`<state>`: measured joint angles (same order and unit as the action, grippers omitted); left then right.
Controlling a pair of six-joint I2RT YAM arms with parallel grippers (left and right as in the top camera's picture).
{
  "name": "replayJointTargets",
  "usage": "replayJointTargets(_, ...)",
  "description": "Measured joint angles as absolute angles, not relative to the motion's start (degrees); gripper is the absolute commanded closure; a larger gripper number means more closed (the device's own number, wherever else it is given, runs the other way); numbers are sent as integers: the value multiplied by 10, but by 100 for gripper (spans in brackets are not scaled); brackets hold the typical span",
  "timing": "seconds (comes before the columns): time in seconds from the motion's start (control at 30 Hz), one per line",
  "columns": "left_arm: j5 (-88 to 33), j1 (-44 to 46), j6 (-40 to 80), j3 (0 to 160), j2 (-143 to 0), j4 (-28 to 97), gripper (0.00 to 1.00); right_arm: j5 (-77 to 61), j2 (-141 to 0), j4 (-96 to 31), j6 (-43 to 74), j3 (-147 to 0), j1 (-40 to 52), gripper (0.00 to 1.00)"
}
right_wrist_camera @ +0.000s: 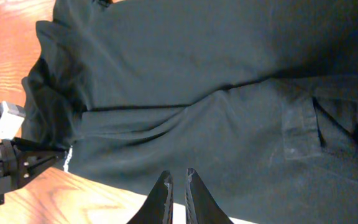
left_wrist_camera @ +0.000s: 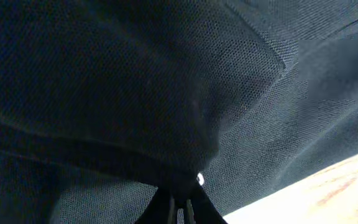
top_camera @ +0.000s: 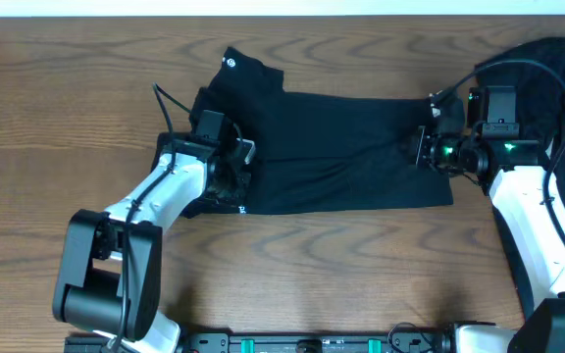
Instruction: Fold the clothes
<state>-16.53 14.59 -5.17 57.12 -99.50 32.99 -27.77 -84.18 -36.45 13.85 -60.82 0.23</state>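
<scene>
Black fine-mesh fabric makes up the single soft garment (top_camera: 341, 147). It lies spread in a rough rectangle on the brown wood-grain table (top_camera: 361, 275), midway between the left and right edges and nearer the far edge. One tiny round white logo (top_camera: 231, 66) marks its far left corner, and one short line of white lettering (top_camera: 242, 208) marks its near left edge. The left gripper (top_camera: 241, 165) is clamped on bunched fabric, with creases converging at its fingers (left_wrist_camera: 166, 202). The right gripper (top_camera: 423, 147) stands at the garment's right end with its fingers (right_wrist_camera: 161, 190) nearly together. It pinches no fabric.
</scene>
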Motion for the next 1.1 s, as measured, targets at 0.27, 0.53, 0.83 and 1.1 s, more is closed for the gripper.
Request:
replayJointTargets(0.27, -161, 146, -45, 599, -962, 311, 94, -274, -842, -367, 131, -608, 2, 93)
replayJointTargets(0.53, -151, 146, -42, 602, -958, 192, 88, -274, -842, -379, 127, -608, 2, 94)
replayJointTargets(0.83, -114, 139, 8, 608, -958, 142, 42, -273, -842, -411, 125, -608, 2, 93)
replayJointTargets(1.1, -104, 112, 27, 658, -958, 314, 80, -272, -842, -422, 125, -608, 2, 90)
